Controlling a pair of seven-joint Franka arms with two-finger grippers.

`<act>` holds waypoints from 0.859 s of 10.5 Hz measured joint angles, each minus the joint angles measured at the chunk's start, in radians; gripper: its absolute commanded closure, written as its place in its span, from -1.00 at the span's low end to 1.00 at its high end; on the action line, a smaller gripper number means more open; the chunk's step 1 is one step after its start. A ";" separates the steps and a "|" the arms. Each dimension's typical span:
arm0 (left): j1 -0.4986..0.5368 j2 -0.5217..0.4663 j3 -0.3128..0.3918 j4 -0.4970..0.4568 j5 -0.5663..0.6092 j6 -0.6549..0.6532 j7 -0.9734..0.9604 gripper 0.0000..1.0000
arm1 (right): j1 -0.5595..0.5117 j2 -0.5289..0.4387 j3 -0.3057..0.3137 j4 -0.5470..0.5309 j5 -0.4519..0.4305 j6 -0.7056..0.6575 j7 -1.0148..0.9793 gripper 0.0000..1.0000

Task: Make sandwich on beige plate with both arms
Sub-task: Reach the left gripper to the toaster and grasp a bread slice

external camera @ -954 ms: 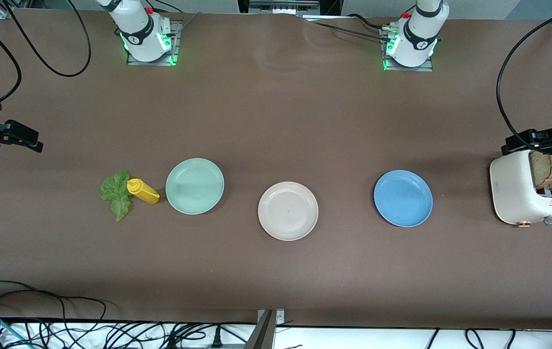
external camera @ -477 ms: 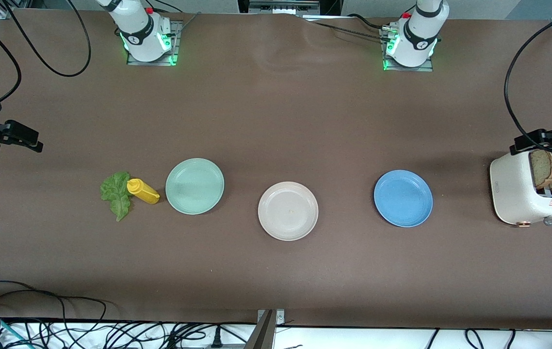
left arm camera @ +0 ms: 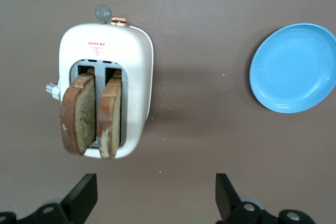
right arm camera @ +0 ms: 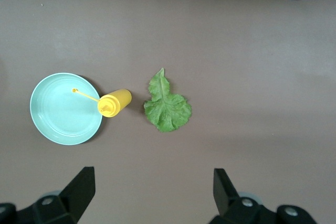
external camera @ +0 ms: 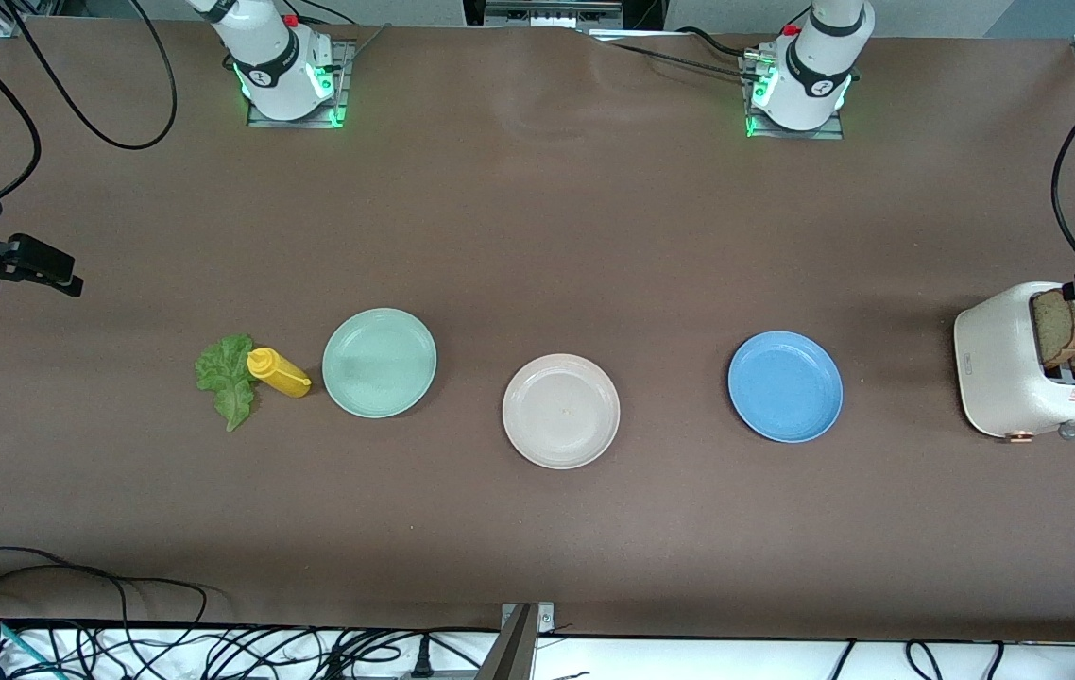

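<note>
Left pincer (left arm camera: 152,203) hangs in the air with its fingers (left arm camera: 84,195) spread wide apart and nothing between them, above bare tabletop (external camera: 537,236) just beside the white toaster (external camera: 1019,364). In the front view only a small black part of it shows at the frame's edge, over the toaster's top. Two slices of brown wholegrain bread (left arm camera: 94,114) stand upright side by side in the toaster's two slots, their tops sticking well out; the pincer touches neither.

With the toaster as landmark, at the left arm's end of the tabletop, a row of plates runs away from it toward the right arm's end. A blue plate (external camera: 785,386) lies closest to the toaster. Next is the beige plate (external camera: 561,411), with nothing on it, slightly nearer to the front camera than the toaster's slots. Then comes the mint-green plate (external camera: 379,363), then a yellow squeeze bottle (external camera: 279,372) standing upright just beside that plate, its thin nozzle pointing up. The green lettuce leaf (external camera: 227,378) lies flat, a small gap away from the bottle and farthest of all from the toaster.

Right pincer (right arm camera: 149,203) waits in the air at the right arm's end, fingers (right arm camera: 81,187) wide apart and empty, over bare tabletop near the lettuce leaf and well apart from it.
</note>
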 measured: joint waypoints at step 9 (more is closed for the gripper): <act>0.032 0.210 0.000 0.000 0.123 0.060 0.010 0.84 | 0.000 0.000 0.000 0.000 0.000 -0.001 0.000 -1.00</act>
